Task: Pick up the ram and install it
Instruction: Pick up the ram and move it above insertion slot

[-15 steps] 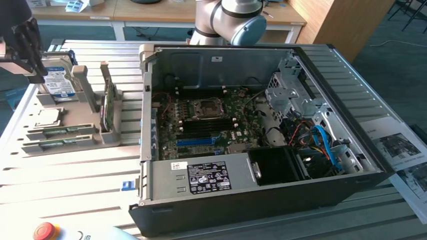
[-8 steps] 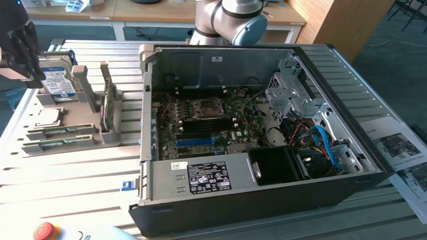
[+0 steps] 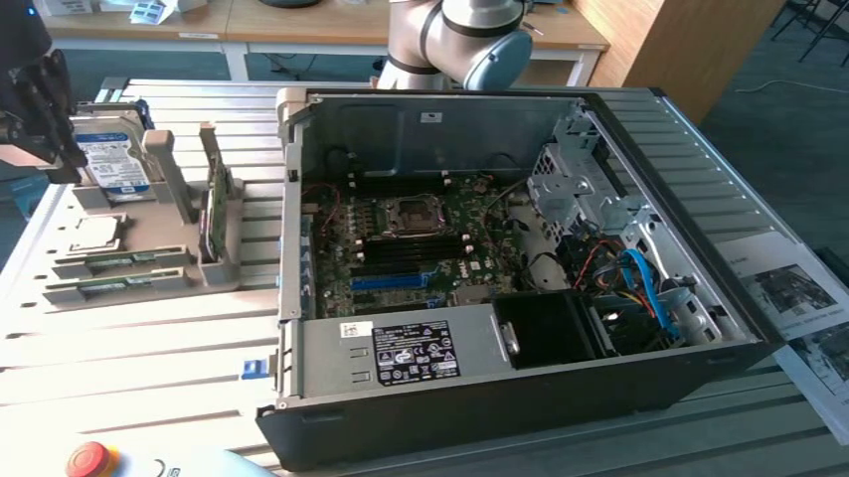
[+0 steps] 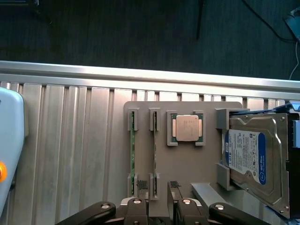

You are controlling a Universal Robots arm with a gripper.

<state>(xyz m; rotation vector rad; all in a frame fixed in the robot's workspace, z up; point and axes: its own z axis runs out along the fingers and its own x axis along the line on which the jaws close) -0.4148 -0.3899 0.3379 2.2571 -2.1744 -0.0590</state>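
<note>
Two ram sticks point(image 4: 132, 154) point(image 4: 153, 154) lie on edge, side by side, in slots of a grey holder point(image 4: 187, 164). In the exterior view they are the green strips point(image 3: 119, 261) point(image 3: 113, 289) at the holder's near end. A wider green circuit card stands upright in a grey bracket beside them. My gripper point(image 4: 161, 208) hangs above the holder, fingers point(image 4: 137, 206) apart and nothing between them. It is the dark shape point(image 3: 40, 139) at the exterior view's left edge, well above the table. The open computer case point(image 3: 743, 328) shows its motherboard point(image 3: 412, 238).
The holder also carries a square silver processor point(image 4: 186, 127) and a blue-labelled hard drive point(image 4: 248, 159). A red stop button point(image 3: 90, 459) sits on a pale box at the table's front edge. Printed sheets point(image 3: 796, 288) lie at the case's right. The slatted table point(image 4: 70, 154) ends near the holder.
</note>
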